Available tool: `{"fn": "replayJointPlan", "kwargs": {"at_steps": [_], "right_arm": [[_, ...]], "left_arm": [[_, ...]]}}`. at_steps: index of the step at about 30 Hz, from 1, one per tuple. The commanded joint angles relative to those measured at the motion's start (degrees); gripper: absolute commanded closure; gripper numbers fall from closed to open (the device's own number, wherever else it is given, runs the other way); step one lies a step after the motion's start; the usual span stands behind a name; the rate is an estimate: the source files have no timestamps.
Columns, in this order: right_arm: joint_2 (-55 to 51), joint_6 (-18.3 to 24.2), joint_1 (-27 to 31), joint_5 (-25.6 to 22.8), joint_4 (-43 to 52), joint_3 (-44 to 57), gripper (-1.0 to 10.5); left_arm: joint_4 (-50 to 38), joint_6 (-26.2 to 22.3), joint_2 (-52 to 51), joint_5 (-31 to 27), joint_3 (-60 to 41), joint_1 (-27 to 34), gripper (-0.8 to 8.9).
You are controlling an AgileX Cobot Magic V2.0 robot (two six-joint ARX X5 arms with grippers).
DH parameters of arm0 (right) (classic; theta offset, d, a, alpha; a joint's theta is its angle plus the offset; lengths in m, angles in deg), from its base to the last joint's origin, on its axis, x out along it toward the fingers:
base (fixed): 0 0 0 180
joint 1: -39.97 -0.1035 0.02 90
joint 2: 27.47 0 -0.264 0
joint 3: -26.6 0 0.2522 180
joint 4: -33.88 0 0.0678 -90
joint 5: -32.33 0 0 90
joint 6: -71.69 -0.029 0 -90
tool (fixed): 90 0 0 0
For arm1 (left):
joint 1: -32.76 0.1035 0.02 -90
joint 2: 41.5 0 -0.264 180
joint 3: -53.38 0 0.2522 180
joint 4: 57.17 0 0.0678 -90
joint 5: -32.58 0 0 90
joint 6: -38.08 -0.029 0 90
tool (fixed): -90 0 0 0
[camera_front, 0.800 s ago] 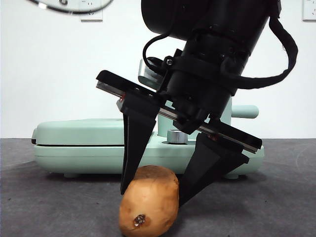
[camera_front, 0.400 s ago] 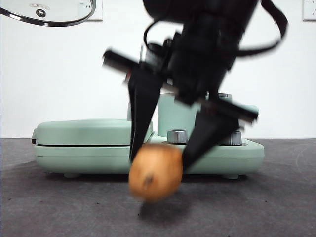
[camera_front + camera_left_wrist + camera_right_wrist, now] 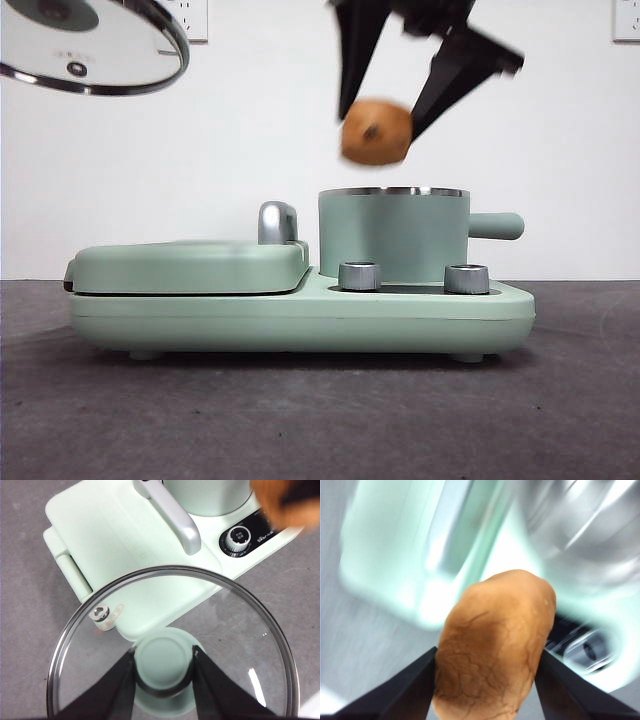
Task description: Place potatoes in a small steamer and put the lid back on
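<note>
My right gripper [image 3: 395, 105] is shut on the orange-brown potato [image 3: 376, 131], holding it in the air just above the steel rim of the small steamer [image 3: 393, 234]. In the right wrist view the potato [image 3: 492, 647] fills the space between the jaws, with the blurred appliance behind it. The steamer is uncovered. High at the left, my left gripper [image 3: 163, 666] is shut on the mint-green knob of the glass lid [image 3: 240, 630]. That lid [image 3: 95, 45] shows in the front view at the top left corner, tilted.
The steamer stands on a mint-green appliance base [image 3: 300, 315] with two steel dials [image 3: 360, 276]. A wide flat griddle cover [image 3: 190, 266] with a chrome handle [image 3: 277, 221] takes up the base's left part. Dark grey table [image 3: 320, 420] lies in front.
The right gripper has lifted the potato from the table in front of the appliance up to above the steamer. The lid has come lower into view at the top left.
</note>
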Motion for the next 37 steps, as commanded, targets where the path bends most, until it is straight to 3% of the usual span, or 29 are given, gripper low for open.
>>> {"fn": "replayJointPlan", "kwargs": {"at_steps": [1, 9, 18, 21, 26, 32, 37], "right_arm": [[6.23, 6.29, 2.64, -0.48, -3.39, -8.79, 7.3], [22.40, 10.08, 7.91, -1.95, -6.43, -28.55, 7.3], [32.30, 10.03, 10.64, -0.33, -7.23, -33.46, 7.3], [32.94, 10.05, 10.73, -0.09, -7.74, -33.46, 7.1], [32.65, 10.27, 10.73, -0.13, -8.61, -34.67, 4.5], [32.17, 11.82, 10.73, -0.57, -17.05, -42.60, 4.3], [28.76, 12.04, 10.58, -6.93, -22.34, -45.22, 4.3]], "left_arm": [[-2.80, 0.46, 0.26, 0.13, 0.22, -0.48, 7.99], [-4.90, 0.46, 0.26, 0.13, -0.11, -0.48, 7.99], [-5.09, 0.44, 0.26, 0.13, -0.11, -0.48, 7.99], [-5.53, 0.44, 0.26, 0.13, -0.11, -0.48, 7.99], [-7.45, 0.44, 0.28, 0.13, -0.11, -0.48, 7.99], [-11.21, 0.44, 1.05, 0.48, -0.11, -0.50, 7.99], [-16.81, -1.14, 3.69, 1.09, -0.11, -0.50, 7.99]]}}
